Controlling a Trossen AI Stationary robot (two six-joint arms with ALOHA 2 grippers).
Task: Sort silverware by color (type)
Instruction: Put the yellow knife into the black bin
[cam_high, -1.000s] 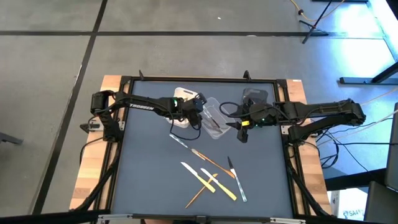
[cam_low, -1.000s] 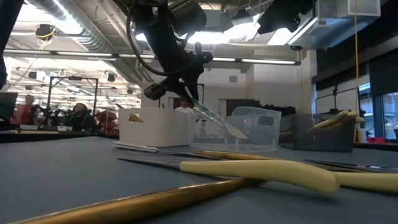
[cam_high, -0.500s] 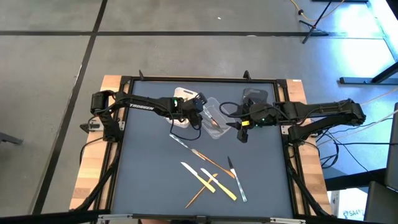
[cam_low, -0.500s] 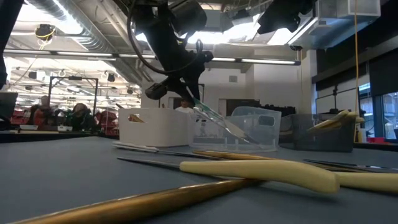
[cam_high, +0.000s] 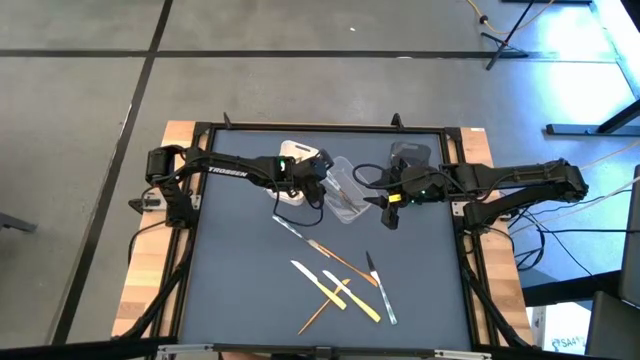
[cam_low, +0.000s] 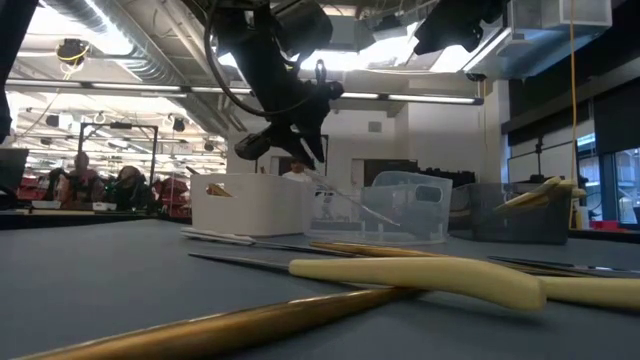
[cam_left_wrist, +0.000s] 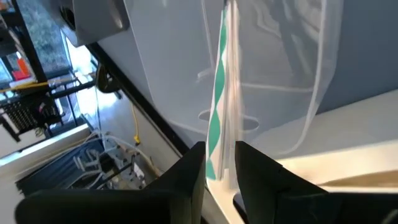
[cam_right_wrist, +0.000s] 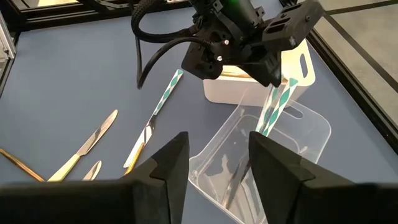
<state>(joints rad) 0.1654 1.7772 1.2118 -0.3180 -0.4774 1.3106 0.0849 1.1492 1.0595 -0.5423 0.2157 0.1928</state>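
My left gripper hangs over the clear tub and is letting go of a slim clear piece of silverware with a green zigzag handle, which slants down into that tub. My right gripper hovers open beside the clear tub on its right-hand side, with nothing between its fingers. A second green-handled piece lies flat on the mat by the white tub. Several yellow and gold pieces lie nearer the table's front edge. My left gripper no longer pinches the green zigzag handle near its upper end between its two fingers. The fingers slant down from above, and the piece runs on from them along their line. It slants into the clear tub; whether its lower end touches the floor I cannot tell.
A dark grey tub stands at the far right, behind my right gripper. In the clear tub lie a few dark pieces. The mat's near half holds the loose cutlery; its left side is bare. People sit in the room beyond.
In the low view the piece from my left gripper has tipped: its upper end has sunk out of the fingers and it shows thinner, turned about its length. Both arms have stayed in place.
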